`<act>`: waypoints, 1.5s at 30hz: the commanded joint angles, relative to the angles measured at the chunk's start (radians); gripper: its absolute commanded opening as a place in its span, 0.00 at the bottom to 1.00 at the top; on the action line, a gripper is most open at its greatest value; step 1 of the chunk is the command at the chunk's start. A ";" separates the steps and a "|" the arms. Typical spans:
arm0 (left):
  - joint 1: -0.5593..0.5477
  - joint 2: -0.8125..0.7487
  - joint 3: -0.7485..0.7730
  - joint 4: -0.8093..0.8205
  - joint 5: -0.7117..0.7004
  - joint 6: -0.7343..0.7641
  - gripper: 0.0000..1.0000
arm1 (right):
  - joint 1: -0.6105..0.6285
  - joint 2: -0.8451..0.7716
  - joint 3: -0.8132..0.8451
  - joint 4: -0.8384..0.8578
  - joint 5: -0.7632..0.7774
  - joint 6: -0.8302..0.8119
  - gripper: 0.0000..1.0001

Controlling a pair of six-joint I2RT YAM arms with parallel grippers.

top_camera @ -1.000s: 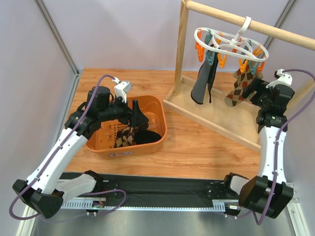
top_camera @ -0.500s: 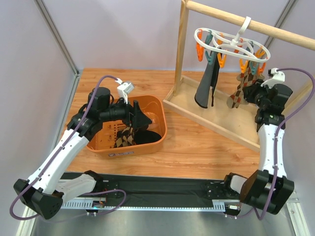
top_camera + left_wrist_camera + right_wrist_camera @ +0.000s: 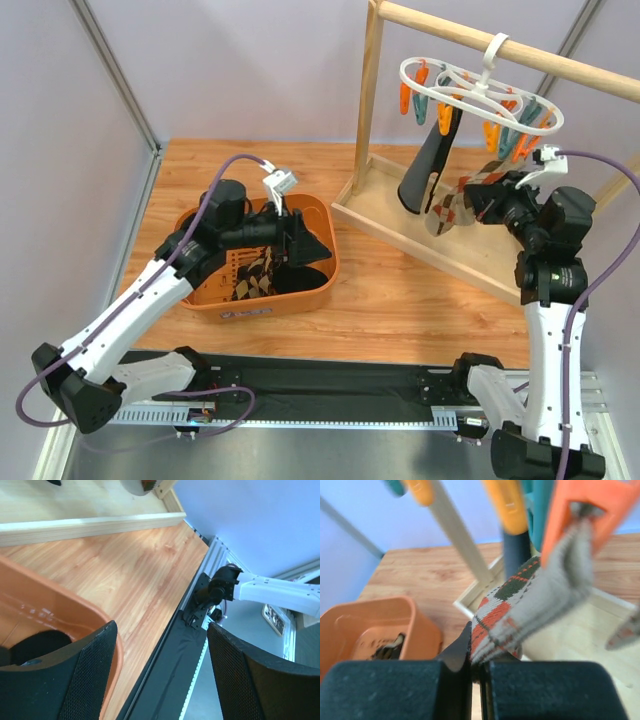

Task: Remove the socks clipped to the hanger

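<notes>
Argyle sock [image 3: 520, 610] pinched btwn R gripper [image 3: 476, 647] jaws.

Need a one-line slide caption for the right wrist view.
Right gripper pinches an argyle sock clamped in an orange clip, with the orange tub on the table beyond.

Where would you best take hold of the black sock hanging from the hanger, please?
Pinch the black sock at its free lower end, coming from the near side. It hangs loose below the hanger, whose clips crowd its top, and the wooden post stands close on its left.
</notes>
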 commanded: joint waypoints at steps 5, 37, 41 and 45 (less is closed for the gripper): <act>-0.107 0.127 0.113 0.192 -0.069 -0.004 0.80 | 0.142 -0.020 0.086 -0.147 -0.030 0.025 0.00; -0.268 0.802 0.524 0.597 0.097 -0.032 0.54 | 0.142 -0.049 0.020 0.016 -0.249 0.234 0.12; -0.270 0.792 0.543 0.543 0.086 -0.026 0.11 | 0.142 -0.058 0.038 -0.055 -0.153 0.207 0.35; -0.270 0.766 0.538 0.500 0.052 -0.016 0.00 | 0.142 -0.055 0.122 -0.283 0.118 0.182 0.56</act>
